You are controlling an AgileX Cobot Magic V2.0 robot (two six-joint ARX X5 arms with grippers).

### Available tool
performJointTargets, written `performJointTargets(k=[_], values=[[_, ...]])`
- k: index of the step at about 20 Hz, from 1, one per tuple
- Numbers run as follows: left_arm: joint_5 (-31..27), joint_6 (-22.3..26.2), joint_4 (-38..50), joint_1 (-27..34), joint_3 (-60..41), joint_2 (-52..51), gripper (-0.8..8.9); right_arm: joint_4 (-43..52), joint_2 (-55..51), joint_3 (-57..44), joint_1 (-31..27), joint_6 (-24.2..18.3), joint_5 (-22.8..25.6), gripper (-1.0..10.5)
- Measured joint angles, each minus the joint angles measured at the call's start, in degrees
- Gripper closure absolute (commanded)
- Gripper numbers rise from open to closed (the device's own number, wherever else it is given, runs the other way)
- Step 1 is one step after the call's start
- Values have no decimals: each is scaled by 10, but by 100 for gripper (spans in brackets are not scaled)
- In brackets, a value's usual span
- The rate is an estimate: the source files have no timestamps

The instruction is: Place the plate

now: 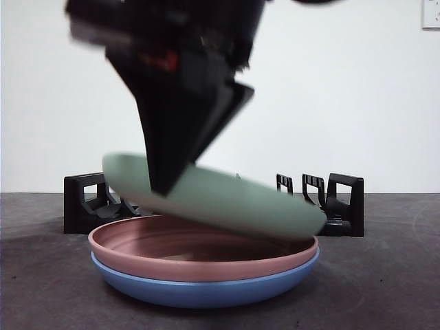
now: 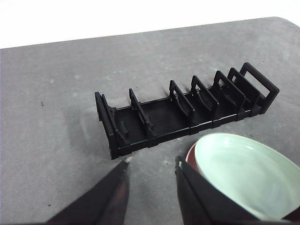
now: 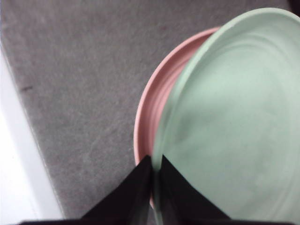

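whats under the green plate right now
The pink plate, stacked on the blue plate. The green plate hangs tilted above them, pinched at its rim by the right gripper. Part of the pink plate's inside is covered.

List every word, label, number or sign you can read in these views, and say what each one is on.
No readable text in any view.
Red mark on the black right gripper: too blurred to read.
Pale green plate, pink plate, blue plate, black slotted plate rack: no print visible.
White object at the wall's top corner: no markings legible.
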Motion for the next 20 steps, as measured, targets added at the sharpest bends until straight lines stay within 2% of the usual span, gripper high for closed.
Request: performJointTargets(k=[4,17,18,20], values=[[0,0,0,0,0,0,658,45,0,-23,7,-3,-8,931],[0,0,0,0,0,0,658,73,47,-31,8,-8,-16,929],[0,0,0,0,0,0,658,68,47,-31,7,-8,-17,895],[0,0,0,0,0,0,658,60,47,-31,7,-8,-25,728]])
